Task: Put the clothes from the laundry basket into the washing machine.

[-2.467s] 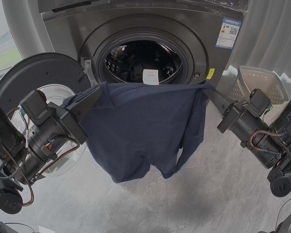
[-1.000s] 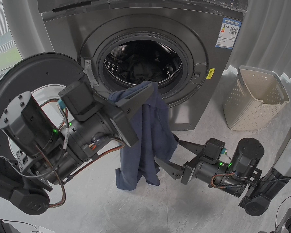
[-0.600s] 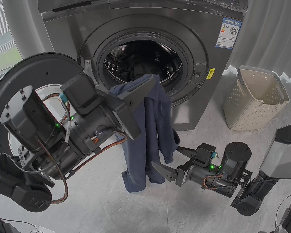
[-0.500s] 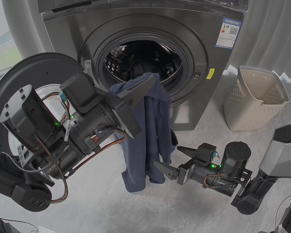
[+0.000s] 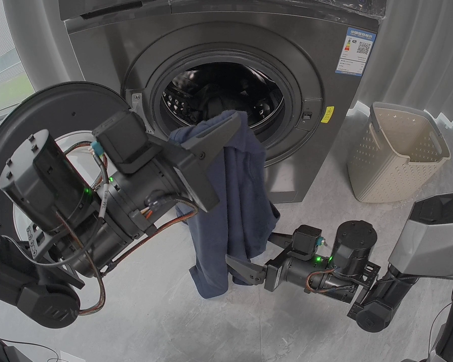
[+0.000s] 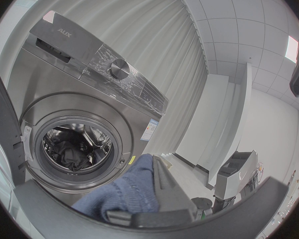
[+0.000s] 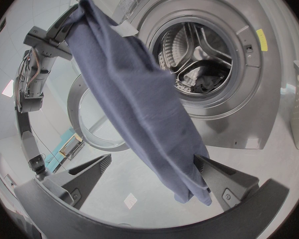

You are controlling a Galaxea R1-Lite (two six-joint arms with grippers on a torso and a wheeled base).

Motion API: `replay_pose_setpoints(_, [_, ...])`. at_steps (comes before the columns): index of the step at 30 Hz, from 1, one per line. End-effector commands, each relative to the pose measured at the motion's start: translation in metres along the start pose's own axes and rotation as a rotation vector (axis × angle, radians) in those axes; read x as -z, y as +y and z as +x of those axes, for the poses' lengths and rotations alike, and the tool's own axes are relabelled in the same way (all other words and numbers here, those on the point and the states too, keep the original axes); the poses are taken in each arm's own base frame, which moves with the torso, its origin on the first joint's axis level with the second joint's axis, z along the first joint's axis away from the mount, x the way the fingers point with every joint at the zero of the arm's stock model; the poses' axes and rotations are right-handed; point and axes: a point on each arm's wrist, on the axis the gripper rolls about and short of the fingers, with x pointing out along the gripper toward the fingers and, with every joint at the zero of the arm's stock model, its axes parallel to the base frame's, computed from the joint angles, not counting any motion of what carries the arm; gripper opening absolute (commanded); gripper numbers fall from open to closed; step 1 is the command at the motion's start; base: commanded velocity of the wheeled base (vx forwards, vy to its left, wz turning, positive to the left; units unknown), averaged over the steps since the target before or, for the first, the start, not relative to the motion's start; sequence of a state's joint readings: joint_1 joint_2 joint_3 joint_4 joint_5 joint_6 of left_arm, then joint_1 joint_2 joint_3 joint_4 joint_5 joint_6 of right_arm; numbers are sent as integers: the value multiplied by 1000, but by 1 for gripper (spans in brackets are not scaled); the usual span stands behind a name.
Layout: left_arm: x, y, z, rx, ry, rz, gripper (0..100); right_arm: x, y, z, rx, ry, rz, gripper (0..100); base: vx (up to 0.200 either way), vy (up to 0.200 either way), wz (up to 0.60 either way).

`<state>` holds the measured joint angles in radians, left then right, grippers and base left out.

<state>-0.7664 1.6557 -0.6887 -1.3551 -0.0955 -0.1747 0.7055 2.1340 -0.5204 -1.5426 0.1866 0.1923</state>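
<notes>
The step in hand looks like loading: a navy shirt (image 5: 241, 197) is out of the basket (image 5: 402, 152) but not yet in the washer (image 5: 307, 41). The left gripper (image 5: 226, 126) is clamped on the shirt's bunched top and holds it just in front of the drum (image 5: 221, 96) mouth, at about 6 o'clock on the rim. From there the cloth hangs straight down, its tail just above the floor (image 5: 151, 318). The right gripper (image 5: 249, 250) sits low, at about 5 o'clock from the shirt's middle. Its jaws are spread wide and hold nothing. In the right wrist view the hanging tail passes between them and lies against one finger, well clear of the other. The next move probably calls for the right gripper to close on that tail and lift it. Both arms could then carry the cloth over the rim, so that nothing trails outside or drags on the floor. Dark clothes already lie inside the drum. The door (image 5: 55, 106) stands swung open at 9 o'clock from the drum, and the basket sits on the floor at 3 o'clock, well apart from both grippers. What shows of its inside looks bare.
</notes>
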Motion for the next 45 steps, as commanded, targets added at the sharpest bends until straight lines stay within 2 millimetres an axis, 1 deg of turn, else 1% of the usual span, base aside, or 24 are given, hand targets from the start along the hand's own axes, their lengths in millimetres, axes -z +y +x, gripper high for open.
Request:
replay_pose_setpoints(1, [1,0,1,0,1,-1,0,13,4,14,-35,24,-2,100,0,0,0])
replay_pose_setpoints(6, [0,0,2,-1,-3,0,0,20,4,42,-53,-11,-16,100,0,0,0])
replay_pose_setpoints(11, [1,0,3,-4,-2,0,0,36,5,56,-68,6,-8,100,0,0,0])
replay_pose_setpoints(12, [1,0,3,-4,-2,0,0,36,5,56,-68,6,-8,100,0,0,0])
replay_pose_setpoints(16, [1,0,3,-6,-1,0,0,39,6,68,-77,-17,-12,100,0,0,0])
replay_pose_setpoints(18, [1,0,3,-6,-1,1,0,41,3,76,-66,-33,-17,100,0,0,0])
replay_pose_setpoints(20, [0,0,2,-7,-3,1,0,45,-2,85,-14,-56,-17,100,0,0,0])
replay_pose_setpoints(23, [-1,0,1,-8,-6,0,0,55,-12,96,54,-71,-15,100,0,0,0])
replay_pose_setpoints(26, [-2,0,1,-9,-11,0,0,57,-20,101,73,-86,-14,100,0,0,0])
replay_pose_setpoints(28, [-3,0,1,-10,-13,1,0,55,-20,103,76,-94,-7,100,0,0,0])
replay_pose_setpoints(29, [-3,1,0,-13,-13,2,0,55,-20,102,79,-95,-5,0,0,0,0])
replay_pose_setpoints(33, [-4,4,-1,-24,-15,7,0,45,-19,101,96,-121,-3,0,0,0,0])
replay_pose_setpoints(36, [-4,5,-2,-29,-17,7,0,36,-23,98,106,-138,-2,0,0,0,0])
replay_pose_setpoints(40, [-1,20,-6,-87,-5,30,0,14,-34,84,142,-171,-4,0,0,0,0])
replay_pose_setpoints(41, [-1,21,-6,-92,-4,31,0,12,-34,83,144,-174,-5,0,0,0,0])
replay_pose_setpoints(42, [2,32,-9,-165,1,47,0,0,-38,73,160,-191,-8,0,0,0,0])
replay_pose_setpoints(45, [8,43,-17,-220,31,57,0,-16,-45,58,186,-209,-11,0,0,0,0])
